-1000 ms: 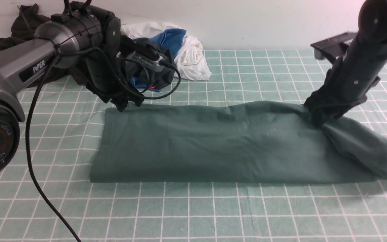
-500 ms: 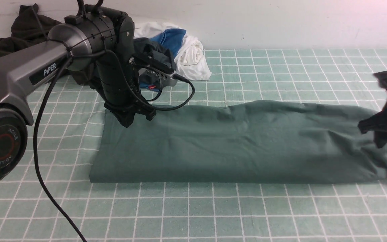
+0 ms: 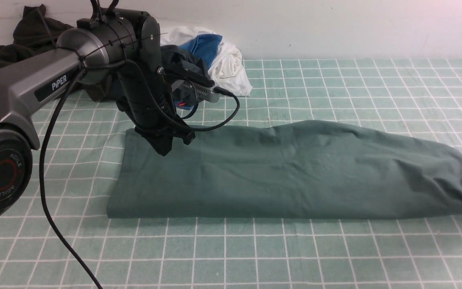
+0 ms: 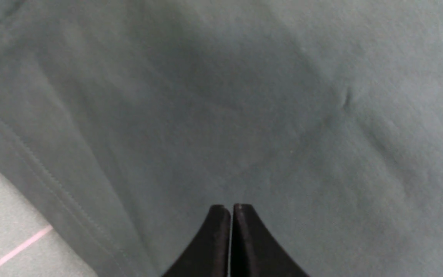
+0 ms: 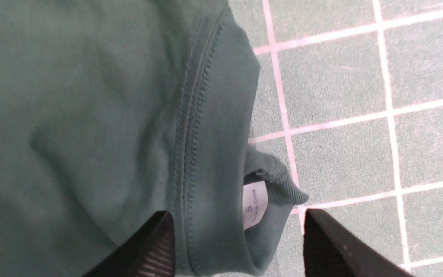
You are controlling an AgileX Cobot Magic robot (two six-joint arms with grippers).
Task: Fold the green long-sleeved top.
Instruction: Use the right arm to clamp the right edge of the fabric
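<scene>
Count: I see 1 green long-sleeved top (image 3: 295, 168), 2 end effectors | left end effector (image 4: 231, 207): jaws pressed together, empty, top's cloth directly beneath its tips | right end effector (image 5: 237, 217): jaws wide apart, gripping nothing, top's collar (image 5: 225, 96) and size label (image 5: 255, 204) between them | top flat on worktop (image 3: 295, 257)

The long-sleeved top (image 3: 295, 172) is laid lengthwise across the bench (image 3: 335, 257), from left of centre to the right edge. The left tool (image 3: 165, 149) is positioned at its rear left corner. The right tool (image 5: 237, 217) is located at its right end, over the collar (image 5: 214, 115). A garment pile (image 3: 223, 60) is placed behind the top, at the rear left.
</scene>
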